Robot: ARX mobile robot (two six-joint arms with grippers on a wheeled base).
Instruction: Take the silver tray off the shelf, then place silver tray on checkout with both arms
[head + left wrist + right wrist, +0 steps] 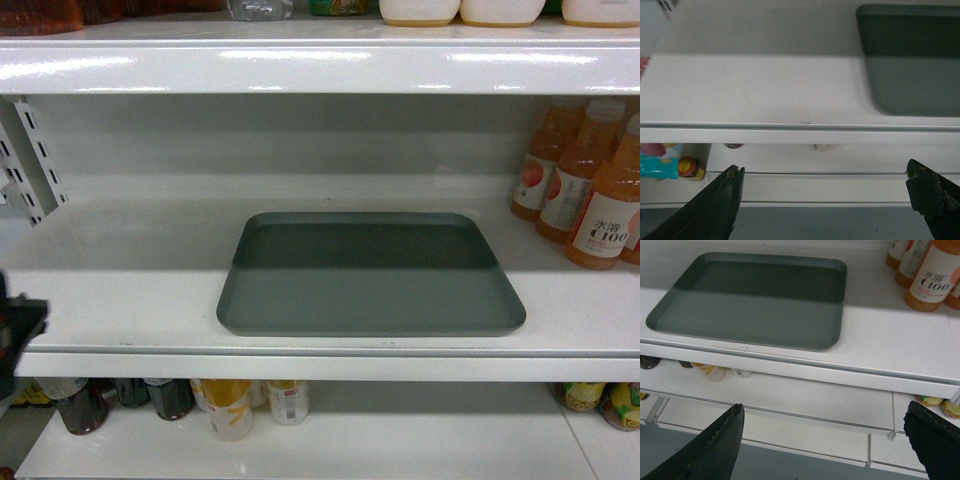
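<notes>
The silver tray (370, 280) lies flat and empty on the middle white shelf (120, 290), its front rim close to the shelf's lip. My left gripper (825, 175) is open with nothing in it, below and in front of the shelf lip, left of the silver tray (912, 60). My right gripper (825, 412) is also open and empty, low in front of the shelf (890, 335), below the tray's (755, 300) right front corner. A black part of my left arm (18, 330) shows at the head view's left edge. The checkout is out of view.
Orange juice bottles (590, 190) stand on the same shelf to the tray's right (935, 275). Bottles and cans (230, 405) stand on the left part and at the right end of the lower shelf. Another shelf board (320, 65) with goods hangs overhead. A slotted upright (35, 150) is at the back left.
</notes>
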